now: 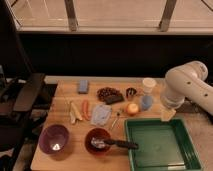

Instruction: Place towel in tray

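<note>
The towel [101,114] is a small pale blue-grey cloth lying flat in the middle of the wooden table [65,100]. The green tray [186,150] stands on the table's front right corner, and nothing shows inside it. My white arm [187,82] reaches in from the right, above the tray's far edge. My gripper [167,114] is at the arm's lower end, just past the tray's back right rim and well to the right of the towel. It looks like a tan tip, and nothing shows in it.
Near the towel lie a carrot [85,109], pale sticks [75,112], a spoon [115,121], an orange fruit [132,108] and a blue cup [146,102]. A purple bowl [54,138] and a brown bowl [97,140] with a black-handled utensil [122,144] stand in front. A black chair [25,95] stands to the left.
</note>
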You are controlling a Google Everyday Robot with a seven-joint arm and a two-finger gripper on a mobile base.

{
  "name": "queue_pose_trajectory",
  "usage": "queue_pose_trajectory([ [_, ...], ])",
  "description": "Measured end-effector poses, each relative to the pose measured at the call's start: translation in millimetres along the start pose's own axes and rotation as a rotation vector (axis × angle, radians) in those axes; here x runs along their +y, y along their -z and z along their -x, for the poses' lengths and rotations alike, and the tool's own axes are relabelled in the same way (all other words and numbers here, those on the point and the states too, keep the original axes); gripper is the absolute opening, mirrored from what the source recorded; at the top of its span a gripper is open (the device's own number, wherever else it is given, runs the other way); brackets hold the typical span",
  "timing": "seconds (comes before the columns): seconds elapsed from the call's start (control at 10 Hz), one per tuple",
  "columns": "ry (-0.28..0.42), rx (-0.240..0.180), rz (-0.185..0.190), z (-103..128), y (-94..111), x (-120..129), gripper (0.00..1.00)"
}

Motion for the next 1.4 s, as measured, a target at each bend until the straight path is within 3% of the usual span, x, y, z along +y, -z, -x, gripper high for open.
queue_pose_trajectory([
  [1.1,0.004,0.002,-0.001,-0.2,-0.1,-0.1,0.65],
  [1.2,0.017,0.007,-0.004,-0.3,0.5,-0.7,0.65],
  [1.4,0.117,0.000,-0.024,17.8,3.8,-13.1,0.65],
])
